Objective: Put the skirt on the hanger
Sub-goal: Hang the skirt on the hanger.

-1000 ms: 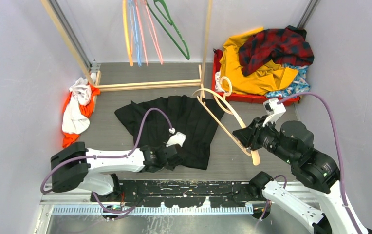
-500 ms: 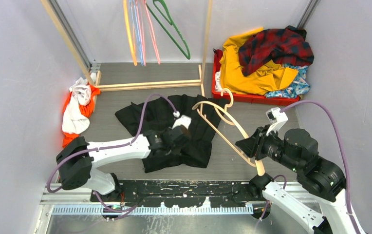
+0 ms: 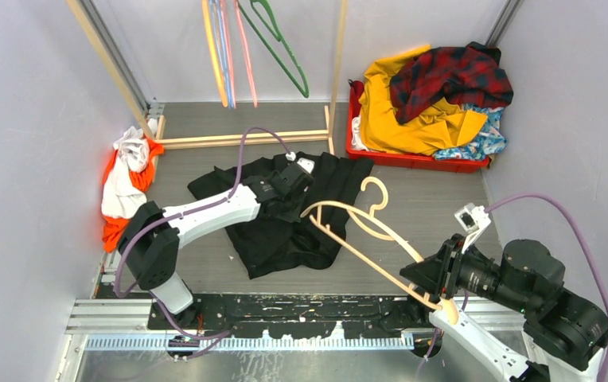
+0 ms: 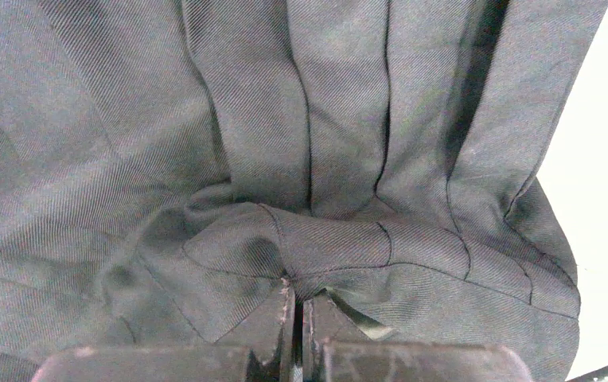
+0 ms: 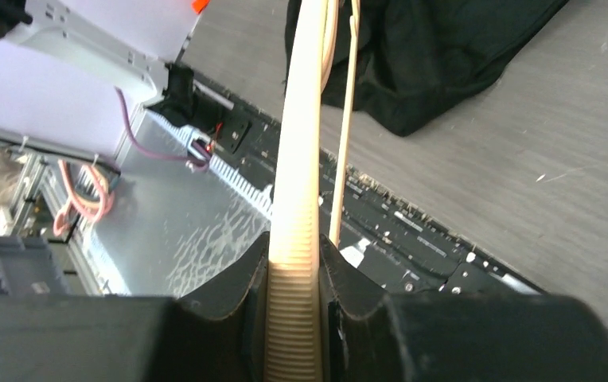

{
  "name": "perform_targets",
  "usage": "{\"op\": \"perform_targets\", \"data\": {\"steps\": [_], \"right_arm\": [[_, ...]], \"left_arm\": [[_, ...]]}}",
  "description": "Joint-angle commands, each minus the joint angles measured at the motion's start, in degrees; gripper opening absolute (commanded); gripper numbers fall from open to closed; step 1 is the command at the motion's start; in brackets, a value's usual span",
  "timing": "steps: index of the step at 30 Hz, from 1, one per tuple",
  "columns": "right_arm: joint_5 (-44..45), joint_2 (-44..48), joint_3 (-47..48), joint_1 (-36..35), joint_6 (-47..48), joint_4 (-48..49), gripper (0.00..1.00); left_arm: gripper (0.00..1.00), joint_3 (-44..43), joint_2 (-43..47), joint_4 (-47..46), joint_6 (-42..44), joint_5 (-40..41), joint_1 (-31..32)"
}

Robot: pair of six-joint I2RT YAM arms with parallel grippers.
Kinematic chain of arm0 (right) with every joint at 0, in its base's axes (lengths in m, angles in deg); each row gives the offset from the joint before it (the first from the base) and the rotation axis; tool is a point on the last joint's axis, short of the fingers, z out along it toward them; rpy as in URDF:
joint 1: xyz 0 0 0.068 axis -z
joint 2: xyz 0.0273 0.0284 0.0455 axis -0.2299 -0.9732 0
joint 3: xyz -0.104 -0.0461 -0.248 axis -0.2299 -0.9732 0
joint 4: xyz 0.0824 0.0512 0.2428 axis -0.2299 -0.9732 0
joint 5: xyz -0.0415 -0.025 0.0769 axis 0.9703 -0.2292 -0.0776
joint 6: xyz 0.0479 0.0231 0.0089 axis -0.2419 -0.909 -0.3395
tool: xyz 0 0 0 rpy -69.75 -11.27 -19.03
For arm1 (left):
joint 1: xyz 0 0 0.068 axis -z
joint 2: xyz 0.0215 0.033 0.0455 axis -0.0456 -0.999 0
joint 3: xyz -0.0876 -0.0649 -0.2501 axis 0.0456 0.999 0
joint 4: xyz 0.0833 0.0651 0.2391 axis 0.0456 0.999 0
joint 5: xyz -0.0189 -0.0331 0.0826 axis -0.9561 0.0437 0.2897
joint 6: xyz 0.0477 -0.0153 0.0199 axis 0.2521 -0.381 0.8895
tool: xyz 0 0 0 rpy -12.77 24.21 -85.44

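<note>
By the left wall, a heap of orange and white clothes (image 3: 122, 191) lies untouched. The left arm reaches past it across the grey table (image 3: 444, 207). The left gripper (image 3: 297, 171) sits over the middle of the skirt (image 3: 285, 231), which here is the black pleated garment spread in the middle of the table rather than anything in the bin. In the left wrist view the fingers (image 4: 273, 318) are pressed together on a small fold of the skirt's twill (image 4: 301, 159), just where the pleats run into a stitched band, so the cloth is pinched and bunched up at that point. Right of it, the cream hanger (image 3: 341, 204) slants across the skirt's near right corner with its hook pointing away from the arms. The right gripper (image 3: 436, 290) clamps one end of the hanger, and the ribbed shoulder (image 5: 297, 119) is wedged between its two black pads. Farther right, the red bin (image 3: 420, 161) holds yellow, plaid and blue flowered cloth. The step in hand appears to be bringing garment and hanger together, since both are gripped but not yet joined. The next move probably calls for lifting the pinched band clear of the table and steering the hanger's free end into or under it, without letting the thin pinch slip.
</note>
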Motion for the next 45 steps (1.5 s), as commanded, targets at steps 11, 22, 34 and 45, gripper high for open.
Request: {"op": "perform_targets", "data": {"steps": [11,22,34,45], "right_arm": [[-11.44,5.88,-16.25,3.39,-3.86,6.54,0.01],[-9.02,14.07,-36.77,3.39,-14.18,27.09,0.01],[-5.96,20.57,-53.22,3.39,-23.31,51.59,0.01],[-4.61,9.84,-56.65,3.15,-17.74,67.89,0.02]], "left_arm": [[0.0,-5.44,2.94,0.08,3.35,-5.79,-5.16],[0.0,-3.95,9.09,0.94,2.45,-9.83,-5.16],[0.0,-3.81,13.98,2.51,0.08,-15.79,-5.18],[0.0,-8.0,16.02,5.29,-2.78,-22.53,-4.7]]}}
